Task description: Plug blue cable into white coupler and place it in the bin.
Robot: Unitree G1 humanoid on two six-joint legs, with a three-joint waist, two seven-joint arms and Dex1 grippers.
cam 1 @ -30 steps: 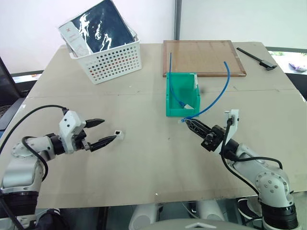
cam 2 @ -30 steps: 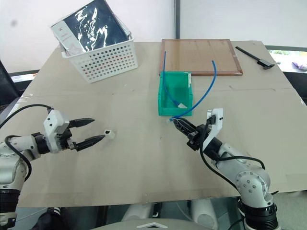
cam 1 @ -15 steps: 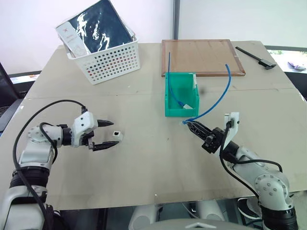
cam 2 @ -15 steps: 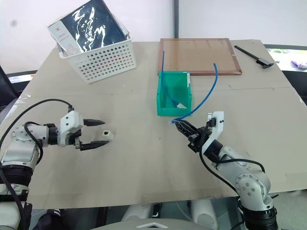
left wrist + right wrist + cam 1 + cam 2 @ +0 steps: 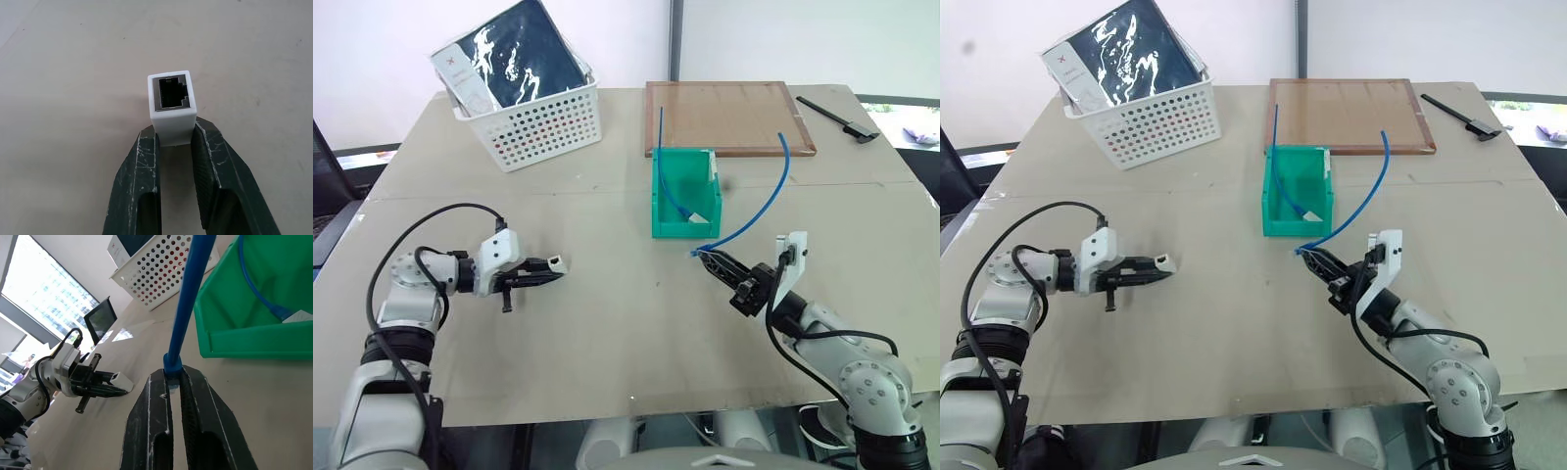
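Note:
My left gripper (image 5: 548, 271) is shut on the white coupler (image 5: 171, 105), which lies low over the table at the left with its dark socket facing away from the fingers. The coupler (image 5: 556, 263) sticks out past the fingertips. At the right, my right gripper (image 5: 707, 257) is shut on the plug end of the blue cable (image 5: 773, 196), which arcs up and back toward the wooden board. In the right wrist view the cable (image 5: 190, 298) rises from between the fingers (image 5: 159, 396). The green bin (image 5: 683, 228) stands just behind that gripper.
A second blue cable (image 5: 671, 181) and a small white piece lie inside the bin. A white perforated basket (image 5: 543, 122) holding a dark package stands at the back left. A wooden board (image 5: 729, 117) and a black tool (image 5: 837, 116) lie at the back right.
My left gripper has moved in on the white coupler and shut on it; a second ago its jaws stood wide open beside it. The right gripper has kept still, holding the cable.

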